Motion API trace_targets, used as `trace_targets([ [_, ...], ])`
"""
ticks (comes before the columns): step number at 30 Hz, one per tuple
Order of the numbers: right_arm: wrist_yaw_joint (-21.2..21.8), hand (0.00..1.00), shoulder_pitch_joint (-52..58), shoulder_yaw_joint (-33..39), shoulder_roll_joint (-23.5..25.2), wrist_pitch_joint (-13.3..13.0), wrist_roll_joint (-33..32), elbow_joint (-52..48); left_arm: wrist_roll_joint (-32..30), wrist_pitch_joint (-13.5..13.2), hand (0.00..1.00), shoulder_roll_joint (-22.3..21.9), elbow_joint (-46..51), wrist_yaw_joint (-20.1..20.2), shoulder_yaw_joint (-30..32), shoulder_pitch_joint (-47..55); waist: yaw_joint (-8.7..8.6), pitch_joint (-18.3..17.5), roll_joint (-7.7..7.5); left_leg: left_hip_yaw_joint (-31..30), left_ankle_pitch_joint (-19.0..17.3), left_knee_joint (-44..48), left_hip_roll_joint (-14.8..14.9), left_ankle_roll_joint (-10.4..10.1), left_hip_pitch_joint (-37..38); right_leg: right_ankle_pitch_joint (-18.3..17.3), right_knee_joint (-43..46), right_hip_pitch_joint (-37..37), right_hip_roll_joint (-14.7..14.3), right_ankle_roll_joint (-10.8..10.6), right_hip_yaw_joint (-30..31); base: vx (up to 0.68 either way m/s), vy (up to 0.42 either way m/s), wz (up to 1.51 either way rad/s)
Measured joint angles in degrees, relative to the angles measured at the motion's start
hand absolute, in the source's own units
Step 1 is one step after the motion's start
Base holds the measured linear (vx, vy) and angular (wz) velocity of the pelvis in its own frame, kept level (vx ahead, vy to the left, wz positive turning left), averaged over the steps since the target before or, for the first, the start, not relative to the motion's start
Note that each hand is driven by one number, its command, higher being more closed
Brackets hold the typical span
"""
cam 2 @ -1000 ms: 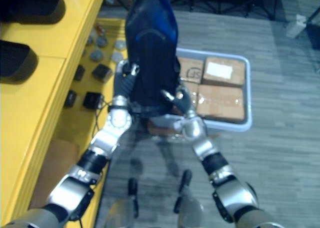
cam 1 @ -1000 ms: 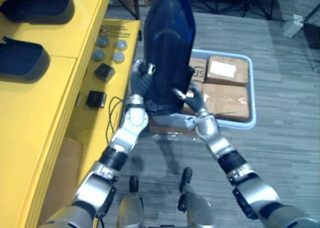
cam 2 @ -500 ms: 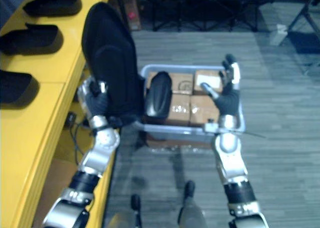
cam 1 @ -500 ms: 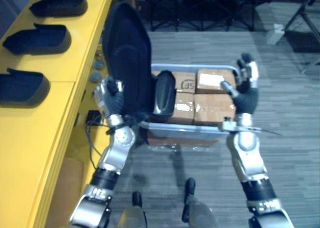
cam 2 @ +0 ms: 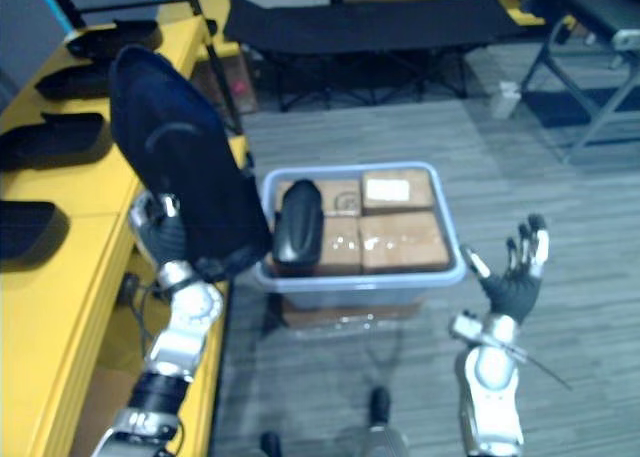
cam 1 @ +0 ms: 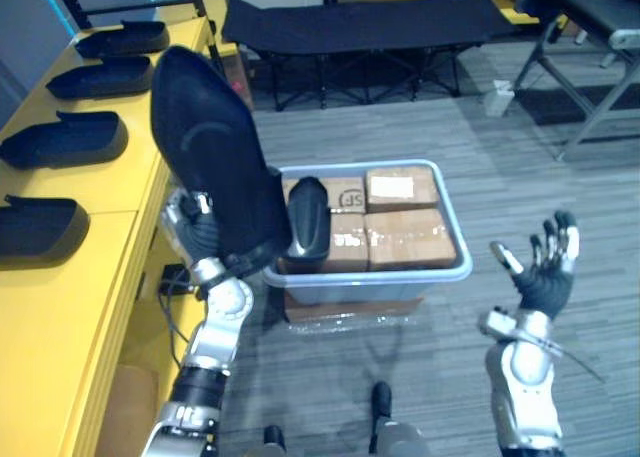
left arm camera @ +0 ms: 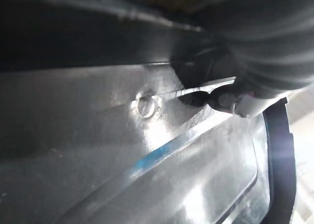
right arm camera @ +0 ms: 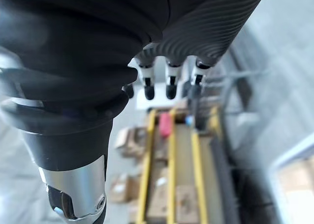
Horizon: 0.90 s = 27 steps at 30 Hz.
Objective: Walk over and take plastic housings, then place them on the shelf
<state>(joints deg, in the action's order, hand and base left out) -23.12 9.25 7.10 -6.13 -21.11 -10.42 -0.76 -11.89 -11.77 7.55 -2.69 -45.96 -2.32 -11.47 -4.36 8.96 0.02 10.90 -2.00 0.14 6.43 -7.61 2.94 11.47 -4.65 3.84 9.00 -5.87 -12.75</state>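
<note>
Black plastic housing [cam 1: 210,167] stands upright at left, its low edge clamped in the curled fingers of left hand [cam 1: 195,235], just beside yellow shelf [cam 1: 90,267]. Right hand [cam 1: 545,277] is right of grey bin [cam 1: 440,272], fingers spread, holding nothing. Second housing [cam 1: 307,220] lies in bin.

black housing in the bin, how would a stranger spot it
Find the grey bin on the floor beside the yellow shelf. At its shelf-side end a small black housing lies flat, the only dark rounded thing among brown cardboard boxes.

Grey plank floor [cam 1: 560,217], black cot [cam 1: 360,22].
</note>
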Motion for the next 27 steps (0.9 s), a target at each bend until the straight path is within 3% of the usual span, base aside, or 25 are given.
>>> trace_targets([
  [1, -0.5, 0.0, 1.1, 0.0, 1.9, 0.0, 0.0, 3.6, 2.6, -3.5, 1.0, -0.5, 3.1, 4.5, -0.3, 3.0, 0.33, -1.4, 0.25, -0.4, 0.0, 0.0, -0.1, 0.0, -0.1, -0.2, 0.0, -0.1, 0.1, 0.0, -0.4, 0.01, 0.001, 0.1],
  [5, -0.6, 0.0, 1.9, 0.1, 2.6, -0.2, -0.2, 7.0, 7.5, -7.3, 1.0, -0.9, 7.9, 11.9, 0.1, 7.2, 0.53, -3.1, 1.13, -1.6, 0.0, 0.0, -0.1, 0.1, 0.1, -1.3, -0.5, -1.4, 0.2, -0.3, -1.7, -0.01, -0.004, 0.17],
  [8, -0.2, 0.0, 2.0, 0.1, 2.7, -0.6, -0.1, 8.3, 11.1, -8.4, 1.0, -0.9, 11.0, 15.9, 2.1, 10.2, 0.6, -4.3, 1.84, -2.5, -0.1, 0.0, 0.0, 0.1, 0.0, -1.8, -0.5, -2.1, 0.1, -0.2, -3.1, 0.0, -0.007, 0.18],
  [15, 2.8, 0.0, 1.6, 0.1, 2.8, -0.7, 0.2, 8.3, 12.5, -9.4, 1.0, -0.3, 16.7, 17.5, 12.5, 15.5, 2.31, -5.1, 2.21, -5.3, 0.0, 0.1, 0.0, -0.1, -0.1, -2.9, -0.5, -4.0, 0.2, 0.0, -6.3, 0.01, -0.007, 0.19],
  [20, 6.0, 0.0, 0.0, -2.7, 2.2, -1.1, 0.2, 8.4, 11.9, -8.9, 1.0, 1.2, 20.4, 15.7, 24.2, 20.5, 6.1, -5.4, 2.21, -9.5, 0.3, 0.3, -0.4, -0.2, -2.2, -3.3, -0.5, -4.9, 1.0, 0.0, -11.1, 0.03, -0.004, 0.44],
  [22, 6.6, 0.0, -2.0, -6.0, 2.0, -1.0, 0.9, 9.0, 12.1, -8.7, 1.0, 1.0, 20.4, 14.5, 31.2, 24.4, 8.79, -6.1, 2.06, -12.2, 0.3, 0.3, -0.5, -0.2, -2.3, -3.6, -0.5, -6.2, 1.0, -0.4, -14.0, 0.09, -0.012, 0.58],
  [27, 7.2, 0.0, -6.4, -10.0, 1.9, -0.9, 2.9, 11.8, 14.5, -9.4, 1.0, -1.4, 20.2, 13.1, 40.3, 30.9, 14.26, -7.8, 1.01, -17.1, 0.5, 0.3, -1.6, 0.0, -3.4, -3.7, 0.0, -8.5, 1.5, -0.6, -19.5, 0.09, 0.0, 0.58],
])
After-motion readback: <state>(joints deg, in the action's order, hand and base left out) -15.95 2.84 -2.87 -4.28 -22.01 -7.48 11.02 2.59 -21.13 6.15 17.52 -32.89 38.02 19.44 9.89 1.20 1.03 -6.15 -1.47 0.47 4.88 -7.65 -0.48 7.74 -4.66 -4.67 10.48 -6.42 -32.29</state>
